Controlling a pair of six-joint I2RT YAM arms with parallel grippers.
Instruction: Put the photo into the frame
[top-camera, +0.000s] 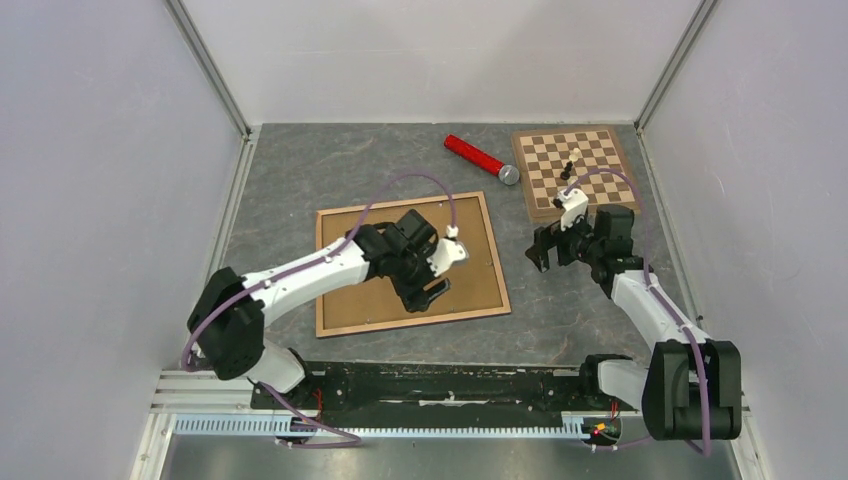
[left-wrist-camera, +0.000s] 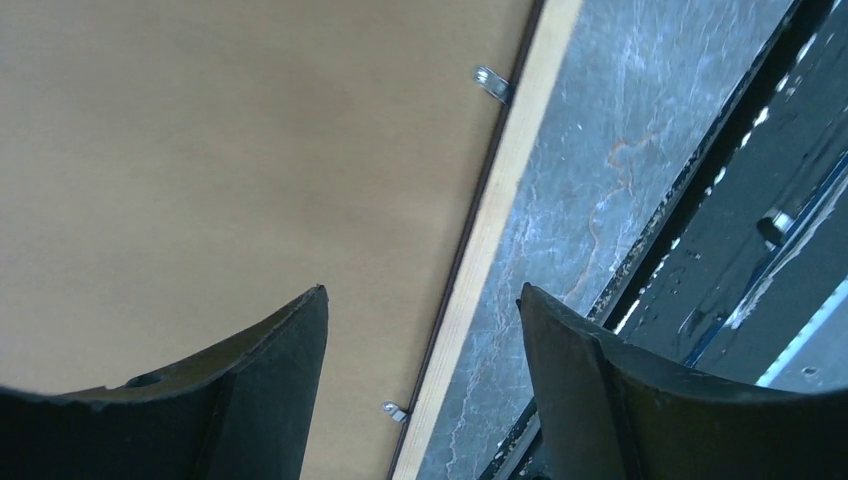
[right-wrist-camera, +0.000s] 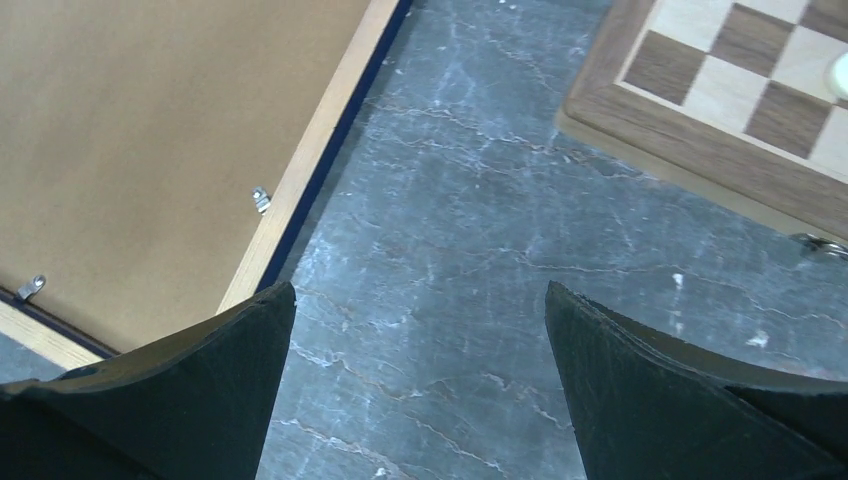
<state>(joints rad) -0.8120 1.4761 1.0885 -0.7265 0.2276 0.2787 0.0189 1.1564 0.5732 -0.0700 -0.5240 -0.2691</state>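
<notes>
The frame (top-camera: 400, 206) lies flat on the grey table left of centre, its light wood rim (left-wrist-camera: 500, 200) up. A brown fibreboard panel (top-camera: 345, 255) fills it, with small metal clips (left-wrist-camera: 490, 82) along its edge. The photo is hidden. My left gripper (top-camera: 430, 297) hangs open over the frame's near right part. In the left wrist view its jaws (left-wrist-camera: 422, 290) straddle the wood rim with nothing held between them. My right gripper (top-camera: 540, 250) stands open over bare table just right of the frame (right-wrist-camera: 320, 130), its fingers (right-wrist-camera: 420, 290) empty.
A wooden chessboard (top-camera: 575, 170) with a few pieces sits at the back right, close to the right gripper. A red cylinder (top-camera: 475, 155) with a silver end lies behind the frame. A black rail (top-camera: 430, 385) runs along the near edge. Walls enclose three sides.
</notes>
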